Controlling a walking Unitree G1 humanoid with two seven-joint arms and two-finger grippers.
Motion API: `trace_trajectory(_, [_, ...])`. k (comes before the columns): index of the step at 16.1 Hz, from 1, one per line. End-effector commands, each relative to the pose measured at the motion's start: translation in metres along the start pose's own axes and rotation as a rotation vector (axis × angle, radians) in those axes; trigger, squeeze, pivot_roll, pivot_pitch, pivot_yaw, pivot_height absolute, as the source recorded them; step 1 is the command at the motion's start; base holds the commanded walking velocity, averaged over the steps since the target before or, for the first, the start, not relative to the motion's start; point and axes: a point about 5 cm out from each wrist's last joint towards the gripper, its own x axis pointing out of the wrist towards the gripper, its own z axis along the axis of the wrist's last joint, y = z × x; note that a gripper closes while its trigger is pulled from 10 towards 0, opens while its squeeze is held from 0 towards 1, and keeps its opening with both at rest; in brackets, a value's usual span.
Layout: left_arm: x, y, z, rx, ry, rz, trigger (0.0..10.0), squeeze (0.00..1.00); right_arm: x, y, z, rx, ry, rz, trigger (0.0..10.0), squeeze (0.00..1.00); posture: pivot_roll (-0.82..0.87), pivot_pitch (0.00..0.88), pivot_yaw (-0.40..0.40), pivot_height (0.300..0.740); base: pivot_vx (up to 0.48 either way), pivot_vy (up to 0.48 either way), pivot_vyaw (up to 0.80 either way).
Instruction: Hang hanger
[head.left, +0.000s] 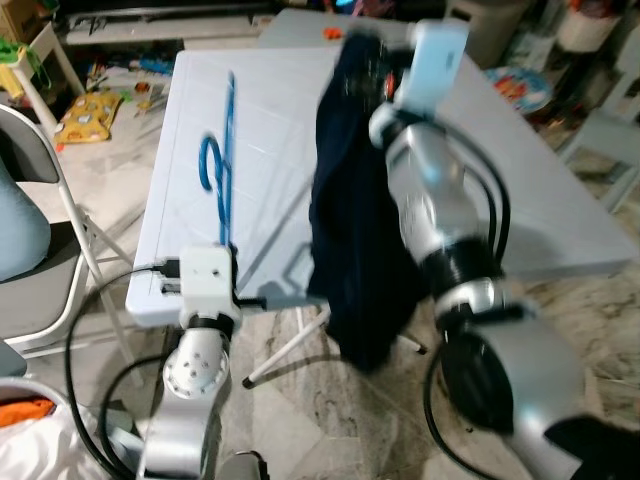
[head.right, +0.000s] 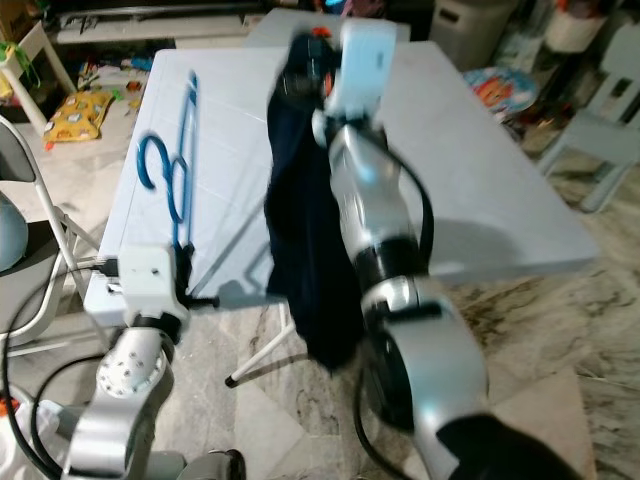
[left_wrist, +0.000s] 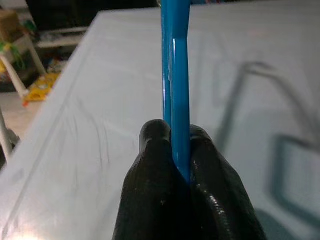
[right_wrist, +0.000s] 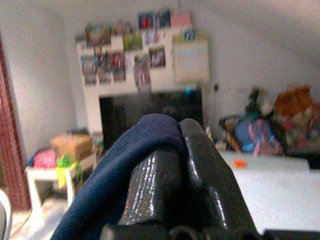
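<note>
The blue hanger (head.left: 222, 160) is held above the left part of the white table (head.left: 560, 210), its hook curling toward the table's left edge. The left end effector (left_wrist: 180, 155) grips the hanger's near end, its two black fingers (left_wrist: 150, 190) pressed together around the blue bar (the wrist view shows the bar wedged right between them). To the right, the right end effector (right_wrist: 175, 145) is raised above the table and pinches a dark navy garment (head.left: 355, 230), which hangs down past the table's front edge. A folding chair (head.left: 40, 250) stands on the marble floor (head.left: 320, 400) just left of the table.
</note>
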Motion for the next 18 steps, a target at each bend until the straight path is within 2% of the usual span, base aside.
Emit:
trace_trajectory(1, [-0.001, 0.000, -0.003, 0.006, 0.017, 0.005, 10.0, 0.00, 0.012, 0.001, 0.023, 0.005, -0.091, -0.012, 10.0, 0.00, 0.18, 0.088, -0.077, 0.740, 0.000, 0.000, 0.00])
trace_trajectory(3, [-0.002, 0.000, -0.005, 0.000, 0.026, 0.015, 10.0, 0.00, 0.019, -0.004, 0.037, 0.017, -0.141, -0.056, 10.0, 0.00, 0.19, 0.089, -0.079, 0.740, 0.000, 0.000, 0.00])
trace_trajectory(4, [-0.002, 0.000, -0.005, -0.002, 0.026, 0.015, 10.0, 0.00, 0.019, -0.004, 0.037, 0.018, -0.142, -0.055, 10.0, 0.00, 0.19, 0.089, -0.079, 0.740, 0.000, 0.000, 0.00])
trace_trajectory(6, [-0.002, 0.000, -0.006, 0.002, 0.030, 0.016, 10.0, 0.00, 0.012, -0.002, 0.021, 0.017, -0.109, -0.042, 10.0, 0.00, 0.19, 0.089, -0.079, 0.740, 0.000, 0.000, 0.00])
trace_trajectory(9, [-0.002, 0.001, -0.006, 0.005, 0.032, 0.017, 10.0, 0.00, -0.023, 0.006, -0.039, 0.038, 0.067, 0.045, 10.0, 0.00, 0.19, 0.091, -0.077, 0.740, 0.000, 0.000, 0.00])
trace_trajectory(10, [-0.001, 0.001, -0.006, 0.005, 0.033, 0.017, 10.0, 0.00, -0.032, 0.009, -0.051, 0.049, 0.111, 0.090, 10.0, 0.00, 0.19, 0.091, -0.077, 0.740, 0.000, 0.000, 0.00])
trace_trajectory(12, [-0.001, 0.001, -0.006, 0.006, 0.035, 0.015, 10.0, 0.00, -0.066, 0.010, -0.084, 0.031, 0.238, 0.179, 10.0, 0.00, 0.19, 0.092, -0.074, 0.740, 0.000, 0.000, 0.00])
trace_trajectory(15, [-0.001, -0.001, -0.007, 0.000, 0.040, 0.009, 10.0, 0.00, -0.094, -0.005, -0.104, 0.015, 0.330, 0.153, 10.0, 0.00, 0.17, 0.091, -0.068, 0.740, 0.000, 0.000, 0.00])
trace_trajectory(18, [0.001, -0.003, -0.007, -0.001, 0.041, 0.001, 10.0, 0.00, -0.101, -0.007, -0.110, 0.000, 0.387, 0.173, 10.0, 0.00, 0.16, 0.088, -0.066, 0.740, 0.000, 0.000, 0.00])
